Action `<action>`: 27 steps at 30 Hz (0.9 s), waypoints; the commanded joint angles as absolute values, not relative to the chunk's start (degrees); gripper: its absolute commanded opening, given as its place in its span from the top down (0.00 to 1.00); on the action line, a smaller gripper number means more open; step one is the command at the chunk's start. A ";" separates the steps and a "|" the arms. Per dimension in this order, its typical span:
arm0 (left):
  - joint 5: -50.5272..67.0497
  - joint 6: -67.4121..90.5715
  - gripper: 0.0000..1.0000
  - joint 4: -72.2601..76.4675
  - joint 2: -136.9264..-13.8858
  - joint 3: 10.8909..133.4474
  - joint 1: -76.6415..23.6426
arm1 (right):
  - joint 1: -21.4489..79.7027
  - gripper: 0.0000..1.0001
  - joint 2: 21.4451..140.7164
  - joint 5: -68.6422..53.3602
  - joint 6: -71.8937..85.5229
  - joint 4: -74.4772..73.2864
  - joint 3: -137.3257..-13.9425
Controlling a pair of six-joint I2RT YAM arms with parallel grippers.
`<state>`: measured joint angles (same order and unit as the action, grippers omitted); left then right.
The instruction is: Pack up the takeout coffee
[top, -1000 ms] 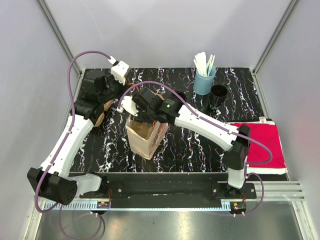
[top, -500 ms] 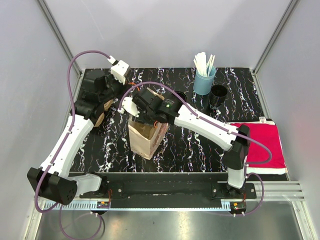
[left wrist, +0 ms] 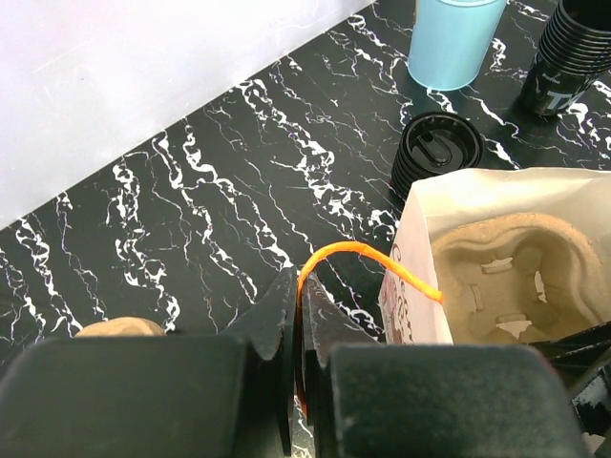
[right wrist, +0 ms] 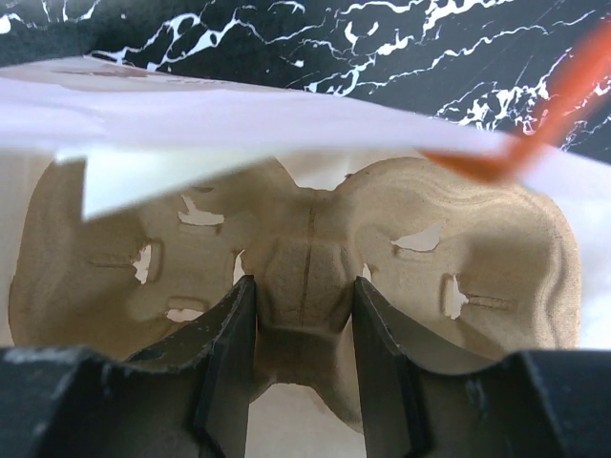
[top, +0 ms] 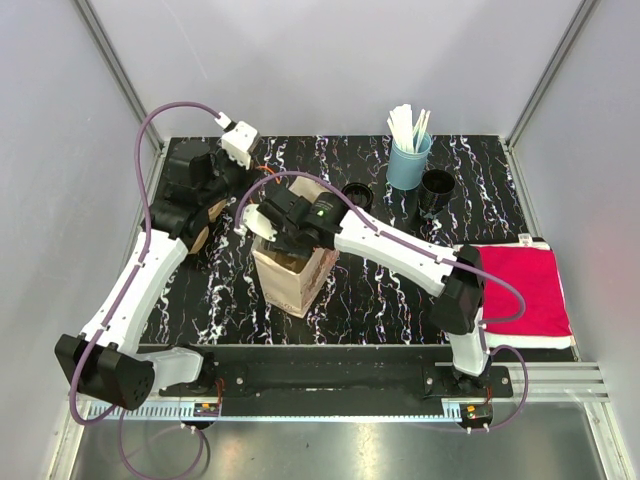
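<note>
The right gripper is clamped on the cup carrier deep inside the bag, whose handle is pinched by the left gripper; a stack of black lids is just beside it.

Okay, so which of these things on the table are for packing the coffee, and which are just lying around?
For the job: paper bag, orange handle pinched by left gripper, cup carrier held by right gripper, probably black cups and lids.
Lying about: red cloth; perhaps the blue cup of stirrers.
</note>
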<state>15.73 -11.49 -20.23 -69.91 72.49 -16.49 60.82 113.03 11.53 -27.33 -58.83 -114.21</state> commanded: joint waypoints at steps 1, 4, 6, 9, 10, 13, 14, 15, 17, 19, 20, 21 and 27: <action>14.06 -10.63 0.97 -16.08 -68.91 71.81 -16.35 | 61.26 0.64 110.84 12.05 -25.32 -56.96 -116.73; 13.89 -10.72 0.97 -16.08 -68.82 71.54 -16.43 | 61.17 0.64 108.37 11.34 -24.17 -53.62 -113.66; 13.80 -10.81 0.97 -16.08 -68.47 71.28 -16.43 | 61.17 0.63 106.53 10.90 -23.03 -51.07 -111.81; 13.36 -10.90 0.97 -16.08 -68.03 70.84 -16.43 | 60.56 0.64 104.24 9.67 -21.62 -47.64 -107.85; 13.36 -11.07 0.97 -16.00 -67.94 70.75 -16.35 | 60.30 0.64 103.37 8.80 -21.27 -46.24 -106.19; 13.27 -11.25 0.97 -15.91 -67.59 70.31 -16.44 | 58.89 0.64 102.13 6.95 -19.61 -44.22 -104.07; 13.10 -11.16 0.97 -16.00 -67.50 70.14 -16.44 | 58.71 0.64 101.87 6.42 -19.43 -43.95 -103.71; 13.01 -11.25 0.97 -15.91 -67.41 70.14 -16.35 | 58.54 0.64 101.78 5.46 -19.42 -43.68 -103.45; 12.83 -11.25 0.97 -15.91 -67.33 69.96 -16.35 | 57.92 0.63 101.34 4.66 -18.90 -42.98 -103.01; 12.57 -11.25 0.97 -15.82 -67.15 69.87 -16.35 | 57.74 0.64 101.16 3.35 -18.63 -42.71 -102.74; 12.48 -11.25 0.97 -15.65 -66.89 69.61 -16.35 | 57.48 0.64 101.25 3.08 -18.46 -42.63 -102.66; 12.48 -11.25 0.97 -15.56 -66.97 69.61 -16.43 | 57.39 0.64 101.34 2.55 -18.37 -42.54 -102.40; 12.04 -11.16 1.00 -15.38 -66.62 69.26 -16.35 | 56.60 0.63 100.99 0.18 -17.67 -41.49 -100.55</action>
<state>13.47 -11.40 -19.11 -68.49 69.71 -16.49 57.36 104.09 3.27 -19.16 -44.36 -101.51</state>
